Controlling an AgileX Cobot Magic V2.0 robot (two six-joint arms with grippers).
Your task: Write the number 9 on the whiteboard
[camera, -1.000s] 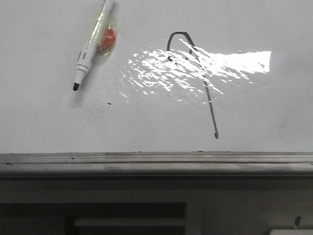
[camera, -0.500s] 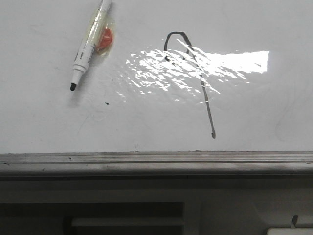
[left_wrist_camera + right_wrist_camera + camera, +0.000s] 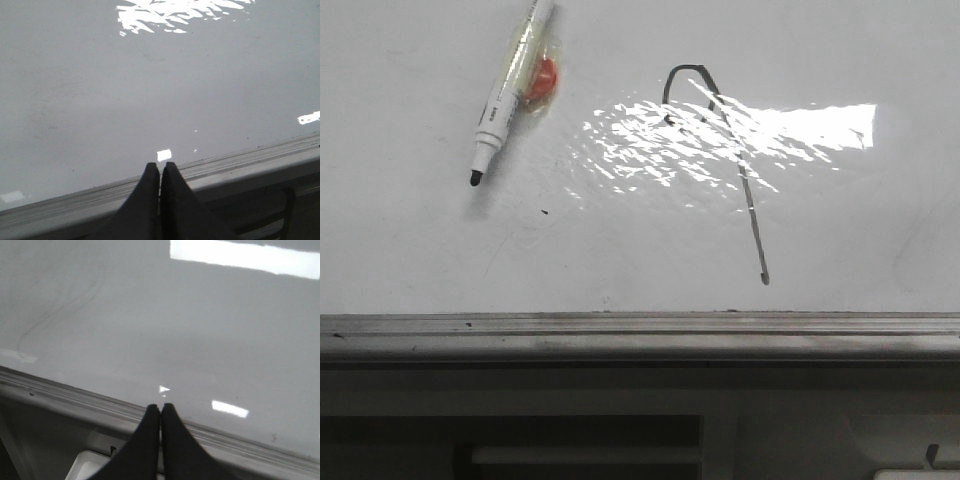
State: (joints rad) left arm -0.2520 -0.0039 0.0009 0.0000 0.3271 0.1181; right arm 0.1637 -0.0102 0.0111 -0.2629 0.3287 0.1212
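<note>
Now number 9 [image 3: 720,150] drawn on whiteboard [image 3: 420,240]; L gripper [image 3: 160,167] & R gripper [image 3: 160,407] pressed together

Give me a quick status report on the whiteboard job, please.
Left gripper shut, empty. Right gripper shut, empty. Number 9 drawn on whiteboard. Marker lies uncapped, apart.

Front view slightly shifted since half a second ago.

Everything on the whiteboard [image 3: 410,240] now sits a little further right and lower in the picture than half a second ago, matching where it stood a second ago. The marker [image 3: 507,90], the number 9 [image 3: 718,160] and the glare patch [image 3: 720,135] shifted together, keeping their spacing, so the view itself seems to have wobbled.
</note>
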